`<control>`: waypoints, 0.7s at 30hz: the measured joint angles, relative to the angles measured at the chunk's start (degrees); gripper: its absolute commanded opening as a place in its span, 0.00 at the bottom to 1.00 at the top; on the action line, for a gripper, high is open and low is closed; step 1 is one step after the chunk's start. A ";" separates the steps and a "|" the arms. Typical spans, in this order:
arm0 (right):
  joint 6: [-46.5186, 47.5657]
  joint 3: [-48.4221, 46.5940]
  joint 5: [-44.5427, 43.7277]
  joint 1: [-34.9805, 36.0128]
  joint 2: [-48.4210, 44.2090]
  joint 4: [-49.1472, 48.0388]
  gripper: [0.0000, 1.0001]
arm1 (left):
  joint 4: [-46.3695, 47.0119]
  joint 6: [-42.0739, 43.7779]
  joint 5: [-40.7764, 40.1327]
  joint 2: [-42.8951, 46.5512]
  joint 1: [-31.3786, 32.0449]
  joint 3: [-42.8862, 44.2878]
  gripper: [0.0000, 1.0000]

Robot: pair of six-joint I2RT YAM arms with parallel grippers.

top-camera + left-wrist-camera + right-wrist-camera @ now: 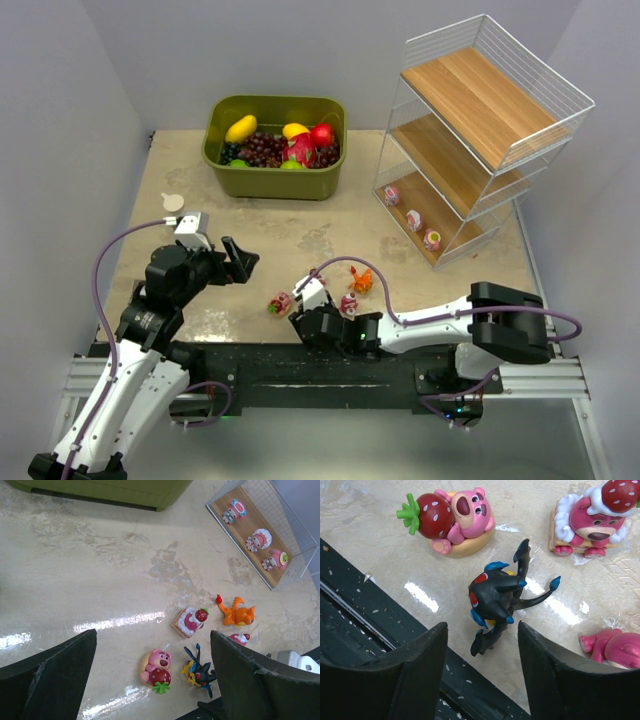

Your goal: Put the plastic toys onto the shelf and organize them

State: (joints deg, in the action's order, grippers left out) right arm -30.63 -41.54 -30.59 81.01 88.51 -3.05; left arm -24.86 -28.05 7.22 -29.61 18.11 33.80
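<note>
Right gripper (pixel 481 627) fingers fill the bottom of my right wrist view. Jaws are partway apart, one either side of the black spiky creature (pixel 495 592). I see a gap on both sides, so nothing is gripped.

The creature lies on the table (pixel 330 225) at the near edge, just beside the black base rail (pixel 360 625).

Just past it:
- Pink bear hugging a strawberry (pixel 455 517) on one side.
- Pink bear on a cake slice (pixel 587 520) on the other.
- Another pink figure (pixel 615 650), cut off at the frame edge, near one finger.

Orange creature (pixel 239 614) stands a bit further toward the shelf (pixel 480 130), apart from that cluster.

Left gripper (pixel 153 632) hovers over the table left of the toys. Jaws are spread wide and hold nothing.

The shelf stands at the table's far right. I count three pink-and-white figures (pixel 260 539) in a row on its bottom tier.

Olive-green bin (pixel 275 175) of fruit is at far centre, well apart from the toys.
</note>
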 measured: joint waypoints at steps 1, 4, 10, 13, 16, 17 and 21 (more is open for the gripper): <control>-0.35 0.00 -0.13 0.07 -0.04 0.02 0.56 | 0.00 0.00 0.00 0.00 0.02 0.00 1.00; -1.09 0.00 -0.57 0.04 -0.02 0.09 0.51 | 0.00 0.00 0.00 0.00 0.02 0.00 1.00; -2.32 0.00 -1.64 0.04 0.96 0.63 0.51 | 0.00 0.00 -0.04 0.00 0.02 0.00 1.00; -2.75 0.00 -1.77 0.07 1.73 1.03 0.49 | 0.00 0.00 -0.09 0.00 0.02 0.00 0.99; -3.06 0.00 -2.08 0.09 2.40 1.27 0.42 | 0.00 0.00 -0.15 0.00 0.02 0.00 1.00; -3.10 0.00 -2.23 0.11 2.58 1.36 0.36 | 0.00 0.00 -0.15 0.00 0.02 0.00 1.00; -3.54 0.00 -3.21 0.31 3.15 2.19 0.28 | -0.02 0.00 -0.15 0.00 0.02 0.00 0.99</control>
State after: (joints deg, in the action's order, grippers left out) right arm -34.17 -41.54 -33.80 81.32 91.66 -0.86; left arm -24.88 -28.05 7.07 -29.61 18.13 33.80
